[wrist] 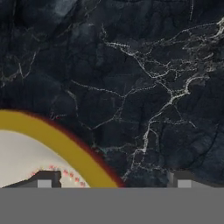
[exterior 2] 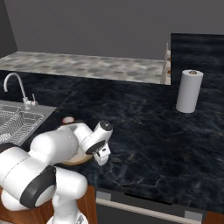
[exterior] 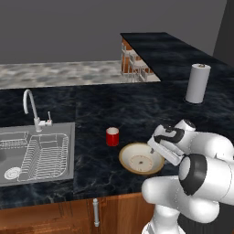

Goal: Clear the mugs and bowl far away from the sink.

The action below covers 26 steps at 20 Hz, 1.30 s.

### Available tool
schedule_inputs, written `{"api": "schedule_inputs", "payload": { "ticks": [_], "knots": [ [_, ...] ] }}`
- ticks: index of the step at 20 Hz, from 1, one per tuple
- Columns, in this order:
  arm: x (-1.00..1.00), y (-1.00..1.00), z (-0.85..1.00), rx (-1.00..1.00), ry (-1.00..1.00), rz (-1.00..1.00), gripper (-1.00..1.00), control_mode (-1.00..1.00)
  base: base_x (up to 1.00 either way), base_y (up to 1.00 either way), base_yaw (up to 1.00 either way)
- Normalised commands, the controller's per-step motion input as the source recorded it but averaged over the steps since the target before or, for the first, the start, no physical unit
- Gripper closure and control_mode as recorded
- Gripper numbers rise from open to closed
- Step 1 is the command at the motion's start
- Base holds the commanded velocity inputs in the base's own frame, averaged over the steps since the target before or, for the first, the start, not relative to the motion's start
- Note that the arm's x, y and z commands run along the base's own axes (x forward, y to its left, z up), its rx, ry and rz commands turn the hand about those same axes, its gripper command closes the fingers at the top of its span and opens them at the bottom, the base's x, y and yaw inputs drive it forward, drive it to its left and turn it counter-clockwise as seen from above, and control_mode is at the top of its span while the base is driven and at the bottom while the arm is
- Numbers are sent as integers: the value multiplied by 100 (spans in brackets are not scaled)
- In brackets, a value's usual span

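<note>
Left base view: red mug [exterior: 112, 136] upright on the black counter [exterior: 91, 114], near the sink [exterior: 36, 155] and just beside the bowl [exterior: 141, 158]; bowl sits at the counter's front edge with the gripper [exterior: 153, 150] low over its right rim; nothing looks cleared yet, I'd say bowl is the step in hand, mugs still to do; white mug not made out. Right base view: arm hides most of the bowl [exterior 2: 78, 159]; a bit of red mug top [exterior 2: 67, 120] peeks behind it; paper towel roll [exterior 2: 188, 91] stands well apart. Hand view: fingertips [wrist: 43, 179] spread wide, one over the bowl [wrist: 52, 144] inside, one over bare counter, straddling the rim; holding nothing.
</note>
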Motion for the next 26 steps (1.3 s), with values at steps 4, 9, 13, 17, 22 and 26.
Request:
{"api": "schedule_inputs", "payload": {
  "ticks": [4,9,13,17,22,26],
  "knots": [
    [11,2,-7,0,0,0,100,-100,0,0,0],
    [1,0,0,0,0,0,100,-100,0,0,0],
    [0,0,0,0,0,0,100,-100,0,0,0],
    [0,0,18,0,-9,0,100,-100,0,0,0],
    [-17,0,66,0,-30,0,100,-100,0,0,0],
    [-37,0,80,-3,-42,0,100,-100,0,0,0]
  ]
}}
